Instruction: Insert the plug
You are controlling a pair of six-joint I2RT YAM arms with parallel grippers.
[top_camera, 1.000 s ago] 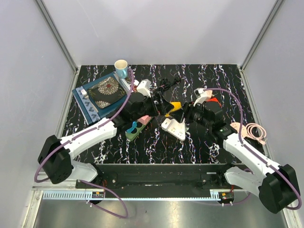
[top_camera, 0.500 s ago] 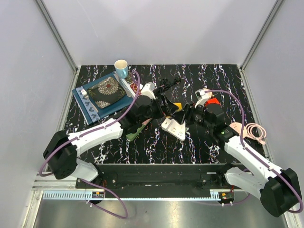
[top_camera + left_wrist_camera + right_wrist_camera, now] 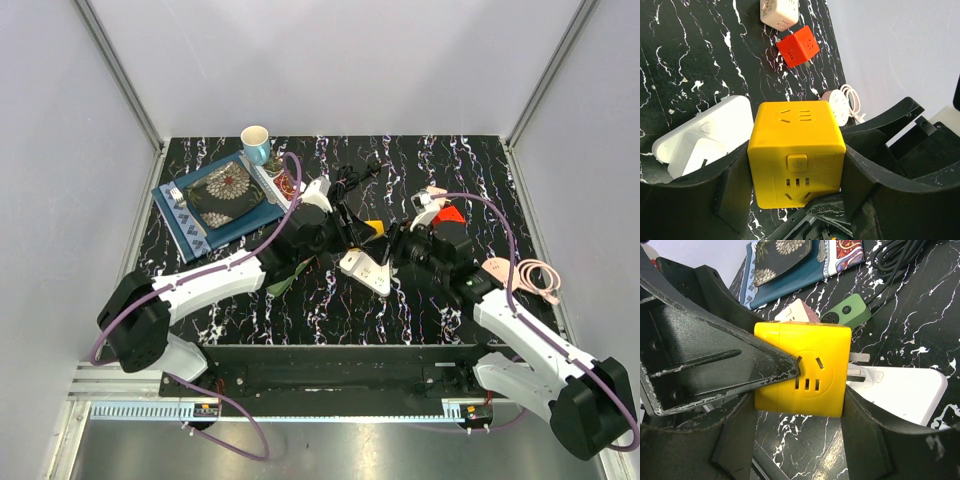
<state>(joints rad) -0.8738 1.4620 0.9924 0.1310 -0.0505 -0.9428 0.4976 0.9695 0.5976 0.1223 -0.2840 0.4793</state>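
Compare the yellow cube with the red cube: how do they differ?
The yellow cube is gripped by the left hand and the right hand; the red cube lies loose on the table. The yellow cube is right by the white strip; the red cube sits farther off. Both are socket cubes.

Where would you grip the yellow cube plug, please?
I'd take the yellow cube plug by two opposite side faces, coming from the face opposite its prongs: parallel faces suit a pinch, leaving the prongs clear toward the white power strip.
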